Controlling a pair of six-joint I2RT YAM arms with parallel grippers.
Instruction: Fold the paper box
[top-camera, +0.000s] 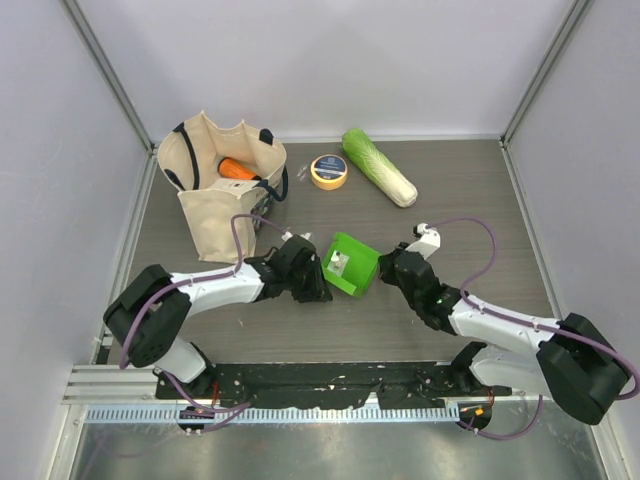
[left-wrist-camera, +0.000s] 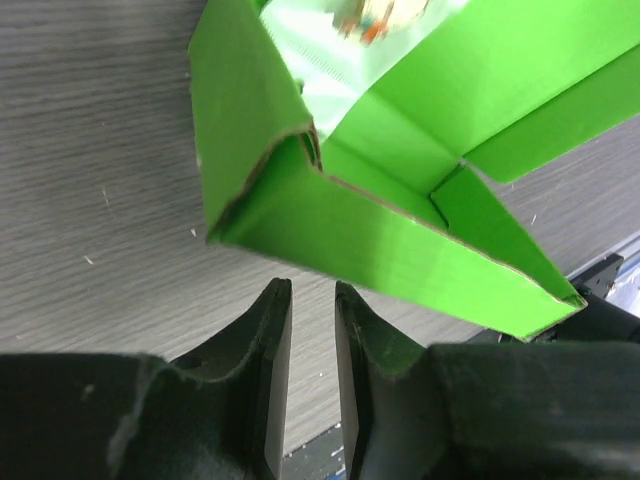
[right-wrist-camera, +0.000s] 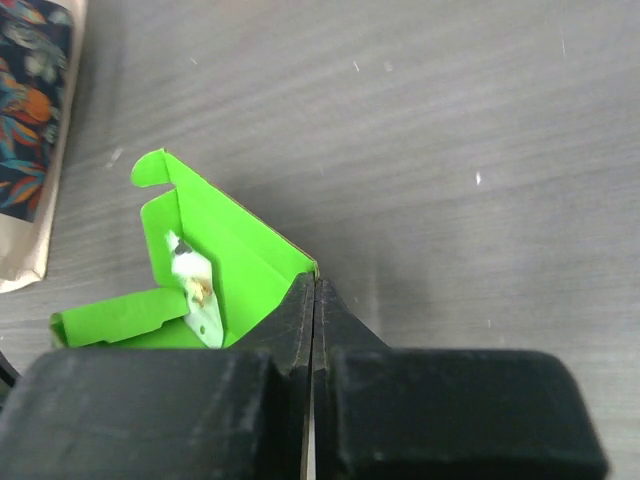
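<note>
paper box (top-camera: 350, 265) is partly erected and tilted off the worktop (top-camera: 480, 200) with its corner at the right gripper's tips, between the two grippers, with its walls raised, flaps loose and top open. left gripper (left-wrist-camera: 312, 292): jaws parted by a narrow slot with nothing in it; the box's nearest wall sits just ahead of the fingertips and apart from them. right gripper (right-wrist-camera: 315, 285): jaws pressed flat together, tips touching the box's corner edge directly ahead; it cannot be told whether a sliver of card is nipped between them. assessment: folding is incomplete. risk one: the card is thin and light, so a push from either gripper without support from the other would likely tilt or spin the box rather than bend a crease. risk two: the left gripper's slot is narrow, so an approach slightly off the wall edge could butt the wall and crush it inward. risk three: if the right gripper does hold the card, it is only by the corner, and any pull may tear the card or slip off.
</note>
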